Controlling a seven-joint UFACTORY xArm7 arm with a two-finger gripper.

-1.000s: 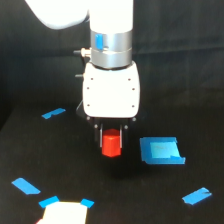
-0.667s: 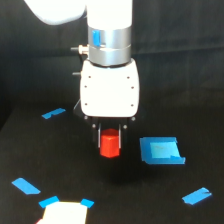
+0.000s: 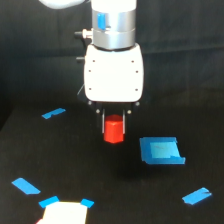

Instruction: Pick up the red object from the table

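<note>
The red object (image 3: 114,129) is a small red-orange stubby block. It hangs between the fingers of my gripper (image 3: 114,131), below the gripper's white body (image 3: 114,74), in the middle of the exterior view. The jaws are shut on its sides. The block is lifted above the black table (image 3: 90,175), with a gap of dark surface under it. The fingers are visible beside and above the block and in shadow.
A blue square patch (image 3: 161,151) lies on the table to the exterior view's right of the block. Blue tape strips lie at the left (image 3: 53,113), lower left (image 3: 26,186) and lower right (image 3: 196,195). A white card with blue tape corners (image 3: 65,210) sits at the bottom edge.
The gripper has risen with the red object held in it; the block now hangs higher above the table than one second ago.
</note>
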